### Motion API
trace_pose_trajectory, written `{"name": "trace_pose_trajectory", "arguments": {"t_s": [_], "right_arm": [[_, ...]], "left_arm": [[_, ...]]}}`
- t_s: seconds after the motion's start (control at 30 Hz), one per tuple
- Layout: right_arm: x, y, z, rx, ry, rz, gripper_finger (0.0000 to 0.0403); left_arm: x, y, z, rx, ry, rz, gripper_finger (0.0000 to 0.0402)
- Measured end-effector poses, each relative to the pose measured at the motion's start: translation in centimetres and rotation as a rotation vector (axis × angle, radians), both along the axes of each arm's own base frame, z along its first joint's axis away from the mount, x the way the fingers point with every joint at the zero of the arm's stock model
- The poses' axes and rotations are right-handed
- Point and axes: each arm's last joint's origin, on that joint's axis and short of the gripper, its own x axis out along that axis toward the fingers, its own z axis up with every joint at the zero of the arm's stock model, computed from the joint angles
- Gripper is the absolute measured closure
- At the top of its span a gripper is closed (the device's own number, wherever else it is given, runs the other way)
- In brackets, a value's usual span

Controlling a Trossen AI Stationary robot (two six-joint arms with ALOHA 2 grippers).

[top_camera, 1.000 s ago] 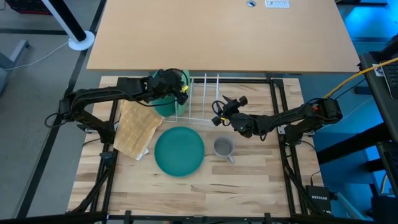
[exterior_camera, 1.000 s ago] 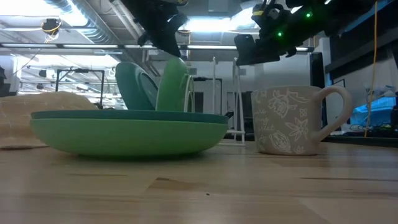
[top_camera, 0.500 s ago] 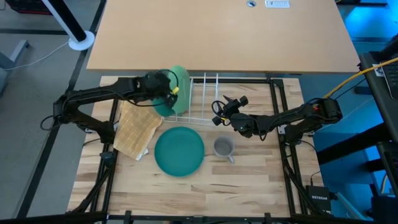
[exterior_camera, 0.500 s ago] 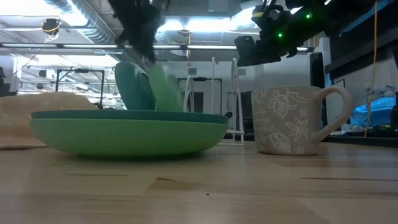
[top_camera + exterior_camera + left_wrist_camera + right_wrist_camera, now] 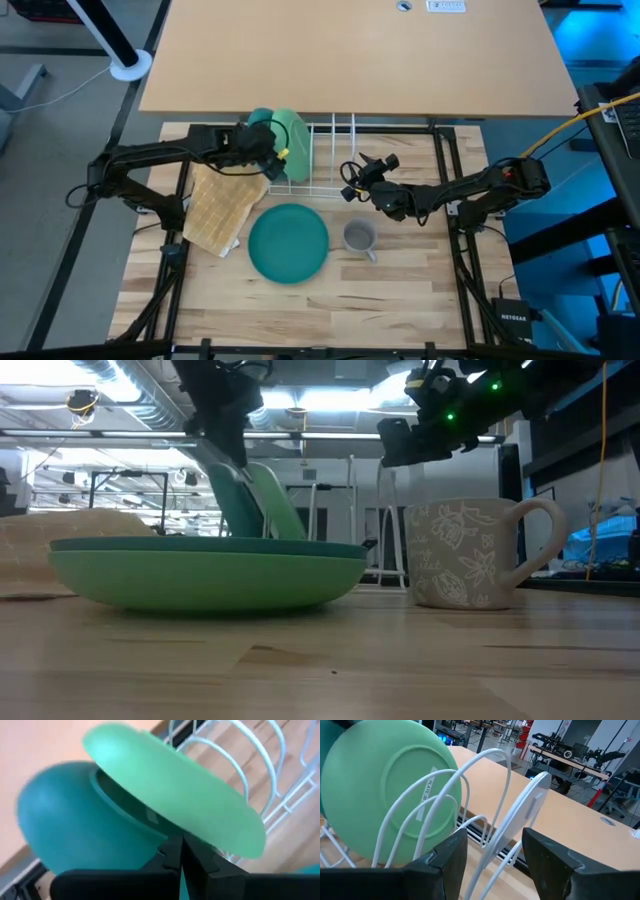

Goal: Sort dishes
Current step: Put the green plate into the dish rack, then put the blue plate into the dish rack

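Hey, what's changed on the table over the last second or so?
The left gripper, shut throughout, drew back from the white rack toward the cloth. The light green plate and teal plate now lean more steeply. The open right gripper, the big plate and the mug stayed put.

We see a pale butcher-block desk edged by a black metal frame, and behind it a larger tan tabletop. Grey floor lies off to one side, where a white round base stands with a white cable running from it. A yellow cable crosses a blue-lit corner. Across the room, we see ceiling ducts, bright strip lights, and workbenches carrying equipment.
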Motion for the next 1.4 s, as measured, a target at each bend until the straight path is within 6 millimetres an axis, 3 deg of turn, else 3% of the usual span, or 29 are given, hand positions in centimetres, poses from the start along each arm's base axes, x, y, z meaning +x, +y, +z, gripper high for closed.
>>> {"name": "trace_pose_trajectory", "arguments": {"t_s": [0.37, 0.5, 0.63, 1.03, 1.27, 1.4], "right_arm": [[0.0, 0.0, 0.0, 0.0, -0.003, 0.003, 0.0207], [0.0, 0.0, 0.0, 0.0, -0.003, 0.003, 0.0207], [0.0, 0.0, 0.0, 0.0, -0.003, 0.003, 0.0207], [0.1, 1.0, 0.1, 0.01, 0.003, 0.085, 0.0207], [0.1, 1.8, 0.1, -0.006, 0.02, 0.117, 0.0207], [0.1, 1.8, 0.0, -0.034, 0.075, 0.132, 0.0207]], "left_arm": [[-1.3, -1.5, 2.7, 0.068, -0.111, -0.08, 0.04], [-2.1, -3.5, 3.7, 0.052, -0.155, -0.169, 0.04], [-1.8, -6.8, 3.7, -0.03, -0.186, -0.306, 0.04], [-0.3, -17.4, -1.0, -0.273, -0.096, -0.517, 0.04], [1.3, -20.6, -3.2, -0.422, -0.082, -0.553, 0.0397], [2.2, -21.6, -4.9, -0.44, -0.034, -0.559, 0.036]]}}
